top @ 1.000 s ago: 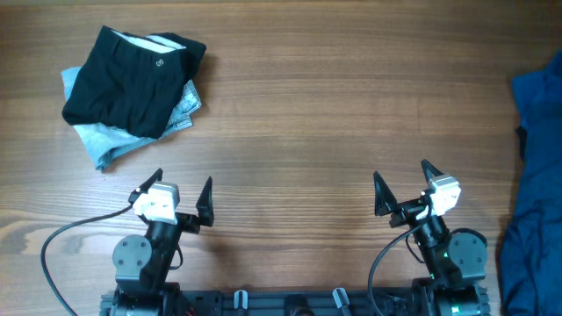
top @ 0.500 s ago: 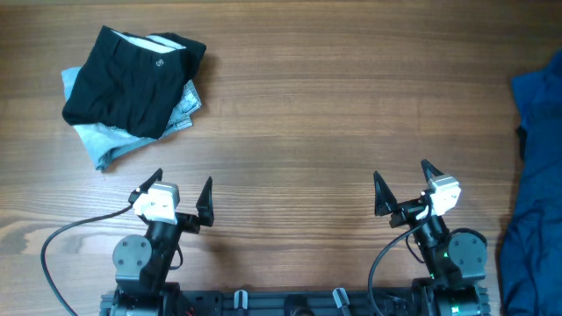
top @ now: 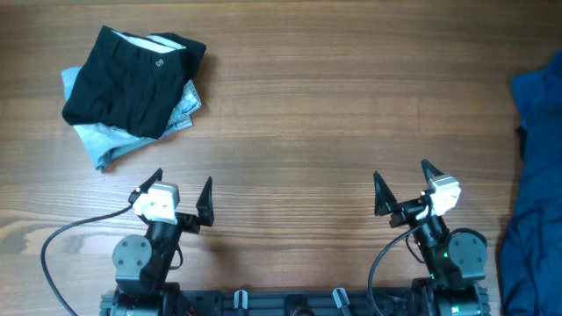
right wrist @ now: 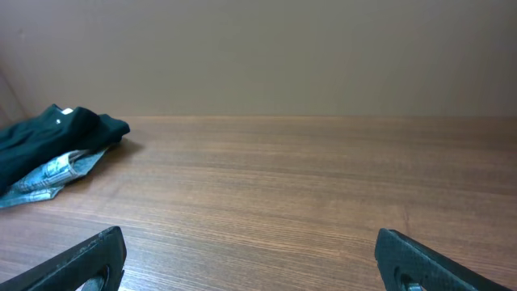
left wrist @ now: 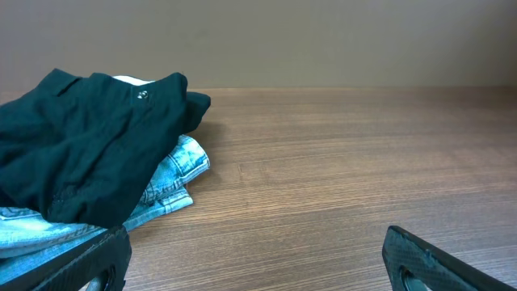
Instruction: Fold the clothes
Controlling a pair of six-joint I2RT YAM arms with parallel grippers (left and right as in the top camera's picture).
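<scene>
A plain tan wall [right wrist: 283,48] stands behind a wooden table [top: 307,105] with a brown grain. Both arms sit low at the table's near edge.

The left gripper [top: 182,180] has its jaws spread wide with nothing between them. The right gripper [top: 400,171] is released the same way and is just as empty. Only bare wood shows between each pair of dark fingers [left wrist: 440,259] in the wrist views.

Ahead of the left jaws and off to their left lies a pile of clothes, well apart from them. A black garment [top: 132,75] sits on top, with a small button and a strip of white lining showing. It rests on light blue jeans [top: 110,140], whose edges stick out beneath it. From the right jaws the same pile is far off to the left, near the wall.

To the right of the right jaws, at the table's edge, lies a crumpled dark blue cloth [top: 537,175], partly cut off from view and clear of the fingers. A black cable [top: 61,241] loops beside the left arm's base.
</scene>
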